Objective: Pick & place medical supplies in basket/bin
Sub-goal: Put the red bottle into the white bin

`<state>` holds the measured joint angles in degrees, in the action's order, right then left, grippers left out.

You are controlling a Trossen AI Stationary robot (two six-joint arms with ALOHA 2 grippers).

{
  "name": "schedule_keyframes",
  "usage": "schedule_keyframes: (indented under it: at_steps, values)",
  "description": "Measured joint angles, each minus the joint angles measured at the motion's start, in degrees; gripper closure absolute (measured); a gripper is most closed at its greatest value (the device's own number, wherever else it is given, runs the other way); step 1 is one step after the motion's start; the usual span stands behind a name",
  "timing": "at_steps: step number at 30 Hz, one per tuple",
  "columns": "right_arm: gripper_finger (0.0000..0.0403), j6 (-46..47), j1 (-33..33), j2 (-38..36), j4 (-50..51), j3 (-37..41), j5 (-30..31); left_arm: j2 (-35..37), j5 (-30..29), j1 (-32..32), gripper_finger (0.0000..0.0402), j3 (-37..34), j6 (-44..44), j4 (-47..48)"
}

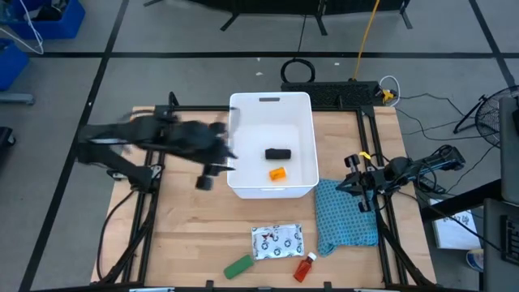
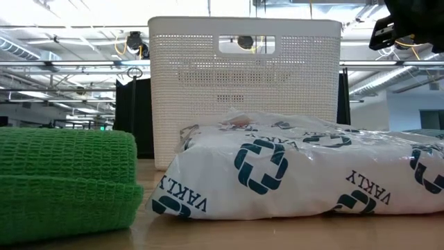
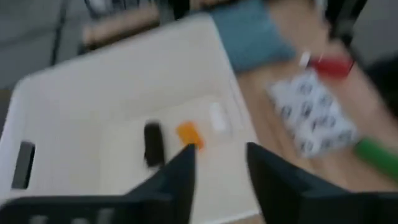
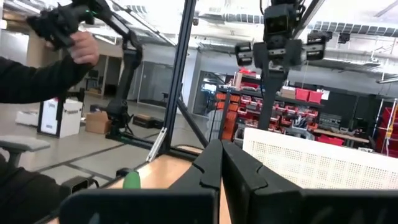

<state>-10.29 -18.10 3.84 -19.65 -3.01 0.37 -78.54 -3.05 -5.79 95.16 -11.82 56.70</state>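
Note:
The white bin [image 1: 272, 104] stands in the middle of the table. A black piece [image 1: 278, 153] and an orange piece [image 1: 277, 173] lie on its floor; the left wrist view also shows a small white piece [image 3: 217, 118] beside them. My left gripper [image 1: 229, 152] hovers open over the bin's left rim and holds nothing [image 3: 221, 163]. On the table near the near edge lie the white printed pouch [image 1: 277, 242], a green piece [image 1: 238, 265] and a red bottle [image 1: 305, 266]. My right gripper [image 1: 358, 183] waits shut [image 4: 221, 163] by the table's right edge.
A teal-blue cloth [image 1: 347, 215] lies right of the pouch, below my right gripper. In the low view the green piece [image 2: 66, 177] and the pouch [image 2: 298, 173] fill the foreground before the bin [image 2: 243, 83]. A person's hand [image 4: 84, 46] shows in the room beyond.

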Motion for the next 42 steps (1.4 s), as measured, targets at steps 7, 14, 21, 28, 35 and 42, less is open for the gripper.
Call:
schedule_keyframes:
  at_steps: [7,14,21,28,35,42]
  values:
    - [0.0403,1.67,0.00,0.00,-1.04,0.00,7.51,25.57,-0.85,-9.05,0.0392,-38.80,-0.97,-40.79]
    - [0.0403,-1.07,0.02,-0.02,-2.83,0.02,8.64,39.70,-5.90,-6.37,0.0397,-70.65,-2.95,-67.67]
    - [0.0403,-11.18,0.02,-0.02,-2.77,0.00,8.53,42.27,-6.10,-0.21,0.0399,-87.34,6.65,-82.52]
    - [0.0403,-12.17,0.01,-0.02,-2.20,0.00,8.49,42.18,-4.47,2.37,0.0398,-93.84,8.73,-85.54]
    - [0.0403,-11.37,0.00,0.00,-4.07,-0.01,12.42,42.13,-4.11,5.14,0.0395,-94.23,8.56,-86.05]
    - [0.0403,-11.37,-0.05,6.11,6.53,-12.14,14.77,42.13,-6.06,5.83,0.0369,-94.23,7.95,-86.71]
